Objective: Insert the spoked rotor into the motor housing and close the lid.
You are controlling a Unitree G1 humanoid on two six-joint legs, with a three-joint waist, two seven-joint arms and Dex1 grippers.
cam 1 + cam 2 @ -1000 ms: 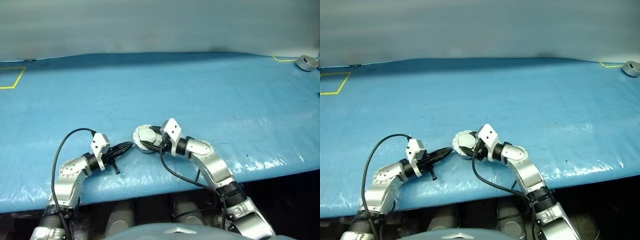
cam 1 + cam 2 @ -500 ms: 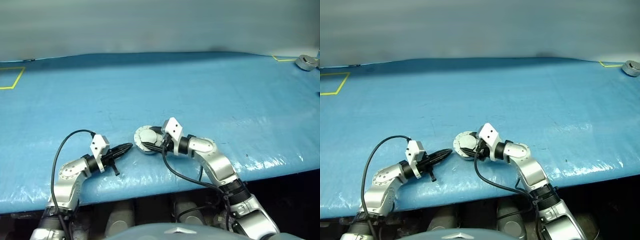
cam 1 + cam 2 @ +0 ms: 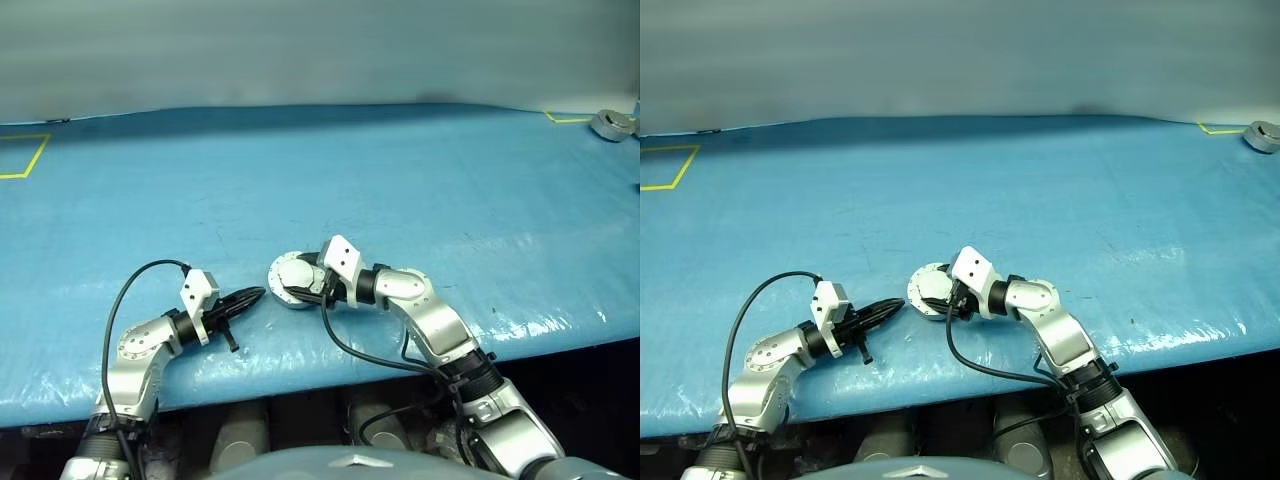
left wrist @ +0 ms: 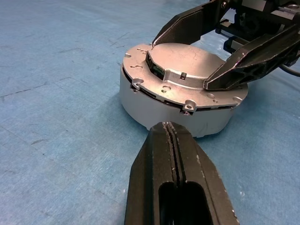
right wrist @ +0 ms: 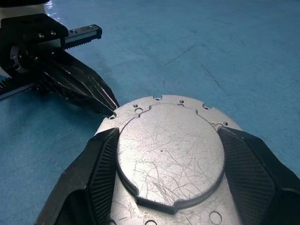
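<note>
**benchrat:** So where does the round silver metal motor housing (image 3: 290,279) sit relative to each pincer?

**spindle_guy:** It's on the blue-covered worktop (image 3: 420,180) near the front edge, plain scratched silver-white lid (image 5: 171,152) down on top. The right pincer (image 5: 178,164) is spread wide, one finger on either side of the lid's raised disc, so that arm is the nearer one. The left pincer (image 4: 171,136) is pinched shut, holding nothing, tip just beside the housing wall. Lots of open room behind; the front edge is close.
</note>
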